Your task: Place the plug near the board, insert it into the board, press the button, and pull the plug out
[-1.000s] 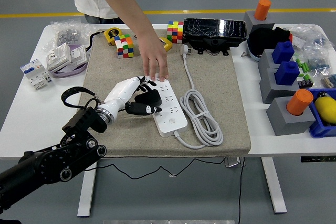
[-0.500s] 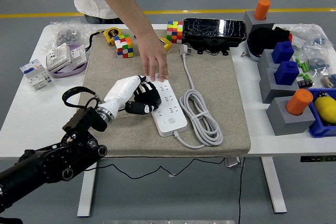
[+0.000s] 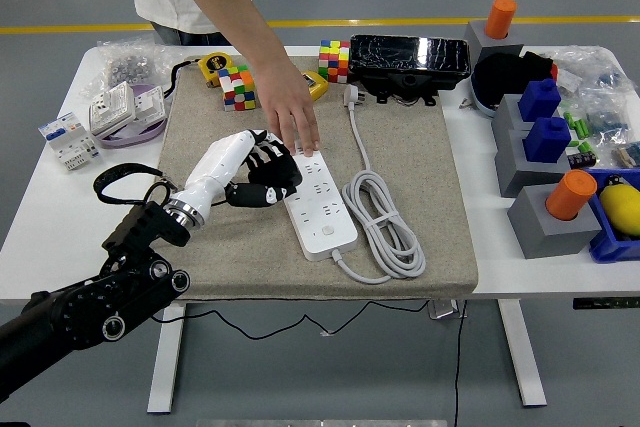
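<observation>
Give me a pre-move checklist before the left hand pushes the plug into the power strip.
1. Black plug held in left hand: ok.
2. Plug at the power strip: ok, at its left edge.
3. Prongs lined up with a socket: cannot tell, fingers hide them.
4. Strip steadied: ok, person's hand presses its far end.
5. Person's fingers away from the plug: not ok, close beside it.
6. Strip's cord out of the way: ok, coiled to the right.

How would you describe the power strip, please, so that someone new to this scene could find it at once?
Look at the beige mat that covers the middle of the white table. On it lies a long white power strip, running diagonally, with its grey cord coiled to its right. Unlike its neighbours, it has a person's hand pressing its far end and the robot's left hand against its left side.
</observation>
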Controlling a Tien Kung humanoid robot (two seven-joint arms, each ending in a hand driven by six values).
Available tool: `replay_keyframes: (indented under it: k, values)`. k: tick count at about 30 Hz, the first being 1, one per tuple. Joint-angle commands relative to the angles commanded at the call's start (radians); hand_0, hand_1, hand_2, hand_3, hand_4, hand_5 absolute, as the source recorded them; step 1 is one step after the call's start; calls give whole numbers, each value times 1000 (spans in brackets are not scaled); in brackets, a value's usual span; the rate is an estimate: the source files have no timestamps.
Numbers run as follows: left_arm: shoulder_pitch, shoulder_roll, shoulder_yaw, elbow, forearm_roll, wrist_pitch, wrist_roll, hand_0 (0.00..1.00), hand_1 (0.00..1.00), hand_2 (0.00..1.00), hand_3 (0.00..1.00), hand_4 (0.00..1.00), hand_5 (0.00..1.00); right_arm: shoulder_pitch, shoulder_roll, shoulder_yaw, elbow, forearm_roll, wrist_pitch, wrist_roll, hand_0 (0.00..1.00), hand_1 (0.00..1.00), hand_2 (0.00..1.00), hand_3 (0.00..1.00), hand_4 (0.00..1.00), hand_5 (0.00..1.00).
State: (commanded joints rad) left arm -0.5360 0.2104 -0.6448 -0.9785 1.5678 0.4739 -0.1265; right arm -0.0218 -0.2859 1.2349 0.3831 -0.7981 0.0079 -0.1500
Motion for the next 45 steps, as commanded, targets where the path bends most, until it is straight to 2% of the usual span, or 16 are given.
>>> replay_keyframes:
  k: [6,9,10,15,16,21,22,27,28,31,33,34,37,39,40,45]
  values:
    - [13,14,-31,62,3,-1,-15,358,356,387,517,616,2,-2,6,4,-1,-1,1,0,575,635,623,550,890,422]
    - [17,13,-44,79,6,-2,-15,358,356,387,517,616,2,-1,8,7,0,-1,1,0,575,635,623,550,890,422]
    - [17,13,-46,85,5,-4,-14,423,395,434,537,640,2,-1,8,7,0,-2,1,0,576,635,624,550,890,423]
    - [19,12,-35,102,3,-22,7,423,395,434,537,640,2,0,5,8,1,-2,0,0,576,635,624,550,890,423]
    - [20,12,-32,104,5,-27,15,575,507,511,549,869,15,0,5,9,1,-2,0,0,576,634,624,550,890,423]
    - [32,12,-38,100,21,-33,32,575,507,511,549,869,15,-2,7,9,0,-3,1,0,576,634,624,550,890,423]
    - [34,12,-42,97,24,-33,34,686,690,626,634,931,75,-2,7,9,0,-3,1,0,575,635,623,550,890,423]
    - [37,19,-56,86,46,-43,49,686,690,626,634,931,75,-2,7,11,-1,-3,1,0,575,635,623,550,890,423]
    - [38,20,-58,85,52,-46,52,663,711,706,718,956,90,-1,7,11,0,-4,1,-1,575,635,623,550,890,423]
    - [44,25,-66,78,59,-51,56,663,711,706,718,956,90,-1,7,13,1,-4,1,-1,575,635,623,550,890,423]
    - [54,32,-79,59,64,-56,61,663,711,706,718,956,90,-1,7,14,1,-4,1,-1,575,635,623,550,890,423]
    - [56,35,-81,52,64,-58,64,639,710,706,735,992,134,-2,7,14,1,-4,1,-1,575,635,623,550,890,423]
    - [68,45,-101,14,54,-58,54,639,710,706,735,992,134,-2,7,14,0,-5,1,-1,575,635,623,550,890,423]
    - [81,53,-128,-26,9,-48,27,639,710,706,735,992,134,-2,8,14,0,-6,1,-1,575,635,623,550,890,423]
    - [86,55,-140,-40,-15,-43,14,506,624,581,598,947,126,-3,8,14,0,-6,1,0,575,635,623,550,890,423]
    - [106,59,-220,-103,-215,-37,-83,506,624,581,598,947,126,-2,10,13,-1,-7,1,0,575,635,623,550,890,423]
